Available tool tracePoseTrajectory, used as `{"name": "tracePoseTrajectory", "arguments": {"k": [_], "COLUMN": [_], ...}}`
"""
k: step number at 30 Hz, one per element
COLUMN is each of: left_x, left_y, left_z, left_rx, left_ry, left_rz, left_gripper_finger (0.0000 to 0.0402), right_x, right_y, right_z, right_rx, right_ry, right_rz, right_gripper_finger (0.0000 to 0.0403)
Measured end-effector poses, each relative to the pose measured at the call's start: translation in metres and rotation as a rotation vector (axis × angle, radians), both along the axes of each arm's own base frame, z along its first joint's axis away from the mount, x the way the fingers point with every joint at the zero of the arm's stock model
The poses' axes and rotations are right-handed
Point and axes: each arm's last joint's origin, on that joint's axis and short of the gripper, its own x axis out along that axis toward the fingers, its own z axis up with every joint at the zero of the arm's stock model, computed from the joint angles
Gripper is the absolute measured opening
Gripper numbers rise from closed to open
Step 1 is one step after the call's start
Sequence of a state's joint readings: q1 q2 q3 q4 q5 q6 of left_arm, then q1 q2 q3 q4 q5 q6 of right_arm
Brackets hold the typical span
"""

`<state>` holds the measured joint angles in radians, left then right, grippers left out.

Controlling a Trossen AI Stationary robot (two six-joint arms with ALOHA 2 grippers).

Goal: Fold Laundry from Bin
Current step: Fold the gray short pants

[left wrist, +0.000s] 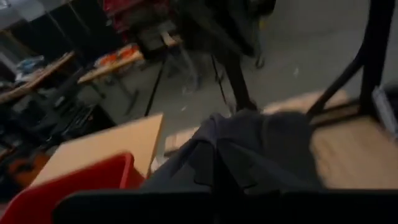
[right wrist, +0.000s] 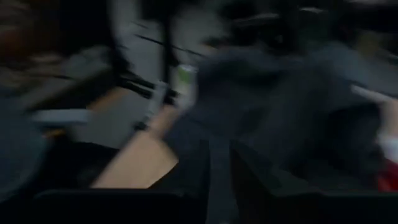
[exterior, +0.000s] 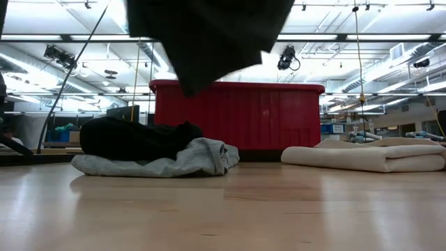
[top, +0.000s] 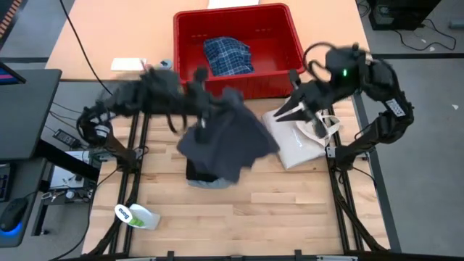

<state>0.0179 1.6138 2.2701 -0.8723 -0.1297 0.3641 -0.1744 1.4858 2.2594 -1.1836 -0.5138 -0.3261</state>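
1. Lifting a dark grey garment clear of the surface, in front of the red bin: the step in hand reads as drawing one piece of laundry up and out so it can be spread for folding.
2. Left claw: fingers pinched together on the upper edge of the dark grey garment, which hangs below it and is clear of a heap beneath.
3. Directly under the hanging cloth, a black garment piled on a light grey T-shirt, both lying on the surface near the bin's front wall.
4. Right claw: reaching in beside the hanging cloth, above a cream tote bag; fingers narrowly parted by the look of it, but whether they touch or grip any cloth cannot be told from the blurred views.
5. Beyond both claws, a blue plaid shirt lying inside the bin, not yet taken out.
6. Next move, as a judgement: calls for the right claw to catch a free corner or edge of the hanging garment, then both claws to draw apart and lay it flat on bare surface, clear of the heap below.
7. Likely snag: cloth bunched rather than spread, so an edge may be hard to single out.
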Motion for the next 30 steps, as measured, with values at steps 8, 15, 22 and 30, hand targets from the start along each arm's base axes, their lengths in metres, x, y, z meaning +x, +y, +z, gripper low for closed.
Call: {"name": "tracePoseTrajectory", "arguments": {"k": [8, 15, 22, 30], "left_x": [0.043, 0.072, 0.082, 0.082], "left_y": [-0.044, -0.056, -0.068, -0.069], "left_z": [-0.074, -0.137, -0.177, -0.239], "left_rx": [-0.076, -0.178, -0.263, -0.343], "left_ry": [0.178, 0.165, 0.104, 0.077], "left_rz": [0.106, 0.127, 0.142, 0.210], "left_gripper_finger": [0.0003, 0.0003, 0.0009, 0.0011], "right_x": [0.019, 0.004, -0.019, -0.020], "right_y": [0.042, 0.068, 0.084, 0.088], "right_z": [-0.039, -0.092, -0.162, -0.253], "right_rx": [-0.074, 0.005, 0.129, 0.199], "right_ry": [0.091, 0.126, -0.025, -0.097], "right_rz": [-0.285, -0.264, -0.267, -0.245], "right_gripper_finger": [0.0033, 0.0012, 0.0018, 0.0021]}}
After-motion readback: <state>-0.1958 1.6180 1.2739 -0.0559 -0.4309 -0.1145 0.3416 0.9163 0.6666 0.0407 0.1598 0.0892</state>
